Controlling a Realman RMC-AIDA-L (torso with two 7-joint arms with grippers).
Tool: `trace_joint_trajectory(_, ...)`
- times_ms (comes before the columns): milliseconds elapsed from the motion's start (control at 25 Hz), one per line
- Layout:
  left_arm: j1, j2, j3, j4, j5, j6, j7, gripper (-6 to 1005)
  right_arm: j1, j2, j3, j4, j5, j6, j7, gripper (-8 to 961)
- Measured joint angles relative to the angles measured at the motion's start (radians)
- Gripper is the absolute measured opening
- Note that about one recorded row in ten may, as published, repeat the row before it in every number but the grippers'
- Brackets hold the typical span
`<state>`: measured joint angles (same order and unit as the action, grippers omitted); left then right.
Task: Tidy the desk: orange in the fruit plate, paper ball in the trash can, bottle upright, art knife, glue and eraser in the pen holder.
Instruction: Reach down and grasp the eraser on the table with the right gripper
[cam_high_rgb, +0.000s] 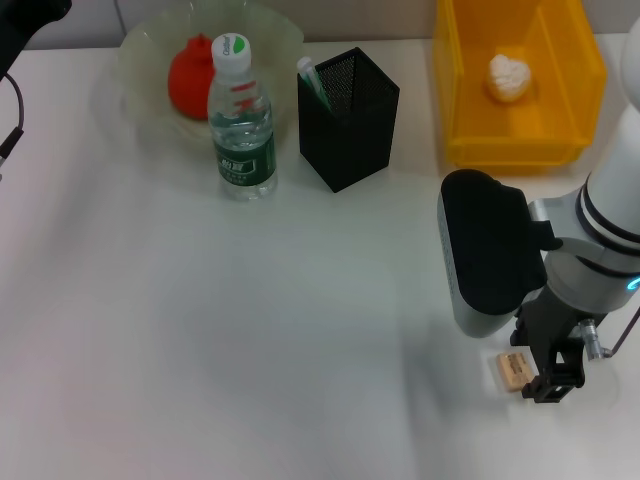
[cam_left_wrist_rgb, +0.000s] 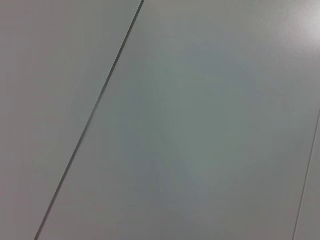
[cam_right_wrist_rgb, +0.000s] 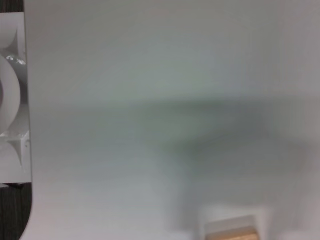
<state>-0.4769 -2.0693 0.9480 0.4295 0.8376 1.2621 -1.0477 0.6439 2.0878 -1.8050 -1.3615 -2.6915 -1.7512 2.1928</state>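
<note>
The eraser (cam_high_rgb: 514, 371) lies on the white desk (cam_high_rgb: 250, 340) at about five o'clock in the head view, well apart from the pen holder (cam_high_rgb: 348, 118), which stands near twelve o'clock. The right gripper (cam_high_rgb: 553, 380) is down over the eraser, its dark fingers just beside or touching the tan block; they stand part open and have not yet closed on anything, though the arm's housing covers much of them. By the look of things most of the tidying is done: the orange (cam_high_rgb: 190, 78) sits in the fruit plate (cam_high_rgb: 275, 40) at eleven o'clock, the paper ball (cam_high_rgb: 508, 77) rests inside the trash can (cam_high_rgb: 470, 110) at one o'clock, and the bottle (cam_high_rgb: 241, 120) stands upright just in front of the plate. A pale green-capped stick pokes from the pen holder, perhaps the glue or the knife; which one, and whether the other is inside too, the mesh wall hides. The eraser appears to be what remains. The right wrist view shows mostly bare desk with the eraser's (cam_right_wrist_rgb: 231, 233) edge cut off at the frame. The left gripper is out of sight; its wrist view shows blank grey panels.
</note>
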Motion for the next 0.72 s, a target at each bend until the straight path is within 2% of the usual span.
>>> trace_joint_trajectory(720, 0.004, 0.001, -0.005, 0.0, 0.0, -0.012, 0.009, 770, 0.002, 0.001, -0.046, 0.006, 0.002, 0.046, 0.004, 555)
